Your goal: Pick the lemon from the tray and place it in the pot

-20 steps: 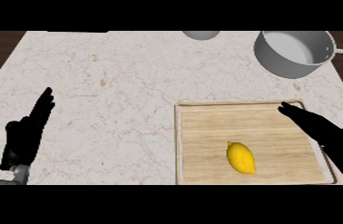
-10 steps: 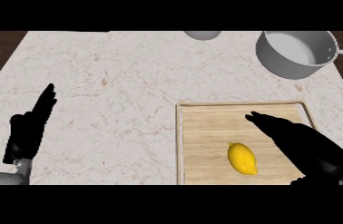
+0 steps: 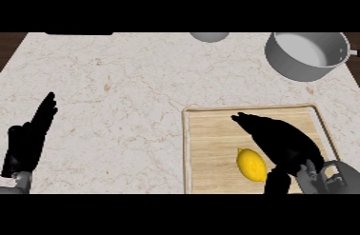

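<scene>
A yellow lemon (image 3: 251, 163) lies on the wooden tray (image 3: 211, 134) at the lower right of the counter. My right hand (image 3: 281, 140) hovers over the tray, fingers straight and pointing up-left, its thumb hanging down just right of the lemon's lower end. The hand is open and sits just off the lemon's right side. A grey pot (image 3: 307, 54) with a pale inside stands at the far right corner, well beyond the tray. My left hand (image 3: 28, 139) rests open at the lower left edge, fingers up.
A grey round object (image 3: 209, 36) sits at the counter's far edge, left of the pot. A dark flat item (image 3: 79, 33) lies along the far left edge. Marble countertop (image 3: 126, 96) spreads between my left hand and the tray.
My right hand has swung in from the tray's right edge to over the tray, ending beside the lemon. The lemon and my left hand have stayed put.
</scene>
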You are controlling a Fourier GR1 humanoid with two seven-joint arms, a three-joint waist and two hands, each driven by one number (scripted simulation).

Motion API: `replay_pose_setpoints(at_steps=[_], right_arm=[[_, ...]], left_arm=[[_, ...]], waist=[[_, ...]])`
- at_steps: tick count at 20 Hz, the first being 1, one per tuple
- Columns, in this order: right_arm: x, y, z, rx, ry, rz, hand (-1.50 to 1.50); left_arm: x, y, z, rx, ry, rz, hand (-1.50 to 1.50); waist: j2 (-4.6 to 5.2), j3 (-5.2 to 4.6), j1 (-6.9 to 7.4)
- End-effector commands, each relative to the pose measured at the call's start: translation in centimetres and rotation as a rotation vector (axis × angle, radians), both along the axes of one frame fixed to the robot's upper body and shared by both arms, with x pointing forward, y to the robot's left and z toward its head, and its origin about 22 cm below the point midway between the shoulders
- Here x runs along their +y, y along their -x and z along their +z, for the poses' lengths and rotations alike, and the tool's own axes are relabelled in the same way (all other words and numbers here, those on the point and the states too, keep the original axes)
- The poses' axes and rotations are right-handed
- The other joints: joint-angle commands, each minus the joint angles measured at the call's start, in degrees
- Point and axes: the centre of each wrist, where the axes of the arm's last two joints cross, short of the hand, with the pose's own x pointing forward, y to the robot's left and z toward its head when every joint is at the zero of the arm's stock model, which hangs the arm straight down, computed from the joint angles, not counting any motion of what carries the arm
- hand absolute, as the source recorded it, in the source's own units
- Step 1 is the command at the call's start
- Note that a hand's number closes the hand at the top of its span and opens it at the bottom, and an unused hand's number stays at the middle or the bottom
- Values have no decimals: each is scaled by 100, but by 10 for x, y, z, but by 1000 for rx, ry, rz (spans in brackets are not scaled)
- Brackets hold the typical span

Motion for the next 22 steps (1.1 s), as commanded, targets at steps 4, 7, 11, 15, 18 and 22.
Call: replay_pose_setpoints(at_steps=[4,7,11,15,18,22], right_arm=[[28,-9,-8,32,126,-24,-150],[35,-14,-30,73,151,-24,-150],[21,-2,-34,76,175,-39,-150],[38,-23,-43,75,187,-50,-150],[19,-4,-51,71,195,-40,-150],[10,-33,-63,107,199,-59,-150]], left_arm=[[-4,0,-9,6,8,2,0],[-12,10,-5,-7,-8,8,0],[4,11,-7,-1,2,23,0],[2,12,1,7,7,-1,0],[15,0,14,2,0,9,0],[-11,7,-10,-10,15,19,0]], waist=[[-5,2,-67],[-6,5,-41],[-12,4,-82],[-7,5,-43],[-11,6,-88],[-1,6,-58]])
